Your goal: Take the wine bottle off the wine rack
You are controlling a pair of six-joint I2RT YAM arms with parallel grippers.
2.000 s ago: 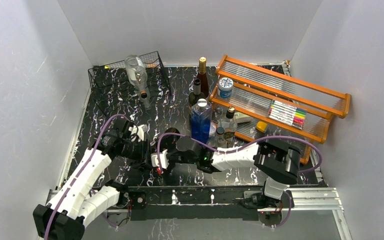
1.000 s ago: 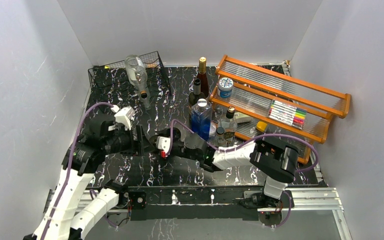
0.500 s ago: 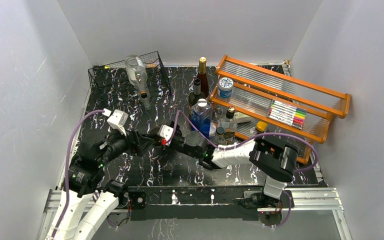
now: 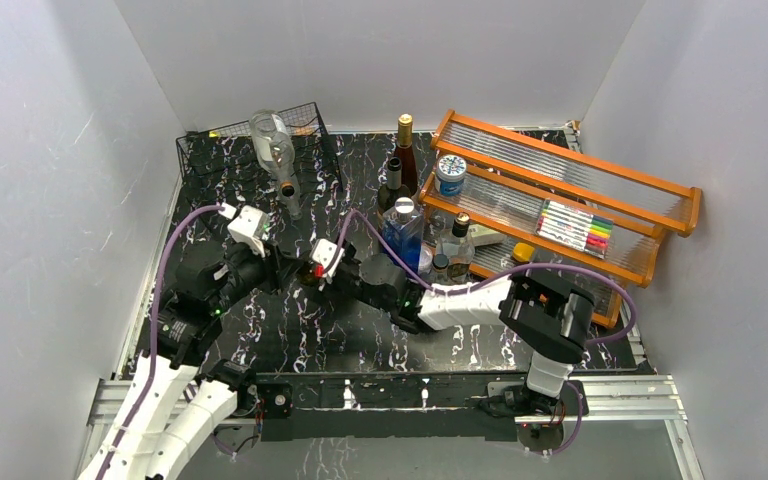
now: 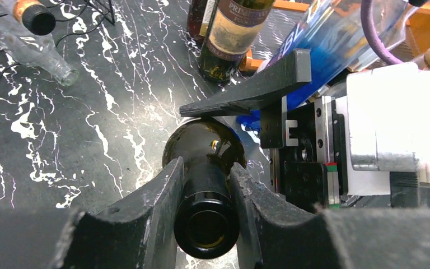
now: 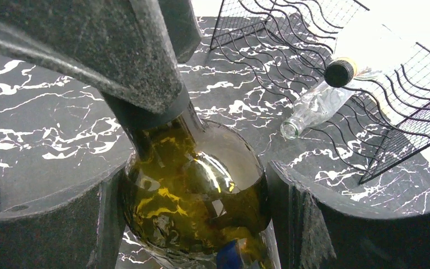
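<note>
A dark green wine bottle (image 4: 303,273) hangs above the marbled table (image 4: 290,340), held between both arms in front of the black wire wine rack (image 4: 222,160). My left gripper (image 5: 206,163) is shut on the bottle's neck (image 5: 207,185), and its open mouth faces the left wrist camera. My right gripper (image 6: 196,185) holds the wide body (image 6: 201,190), with a finger pressed on each side. A clear glass bottle (image 4: 275,150) lies on the rack with its neck sticking out at the front.
Several bottles stand at mid-table behind the grippers, among them a blue one (image 4: 401,235) and a labelled dark one (image 5: 235,33). An orange tiered shelf (image 4: 580,190) holding markers (image 4: 572,228) fills the right side. White walls close in the table.
My right gripper has carried the wine bottle away from the near edge. My left arm swung in, and its jaws went from nearly closed to shut on the neck.
</note>
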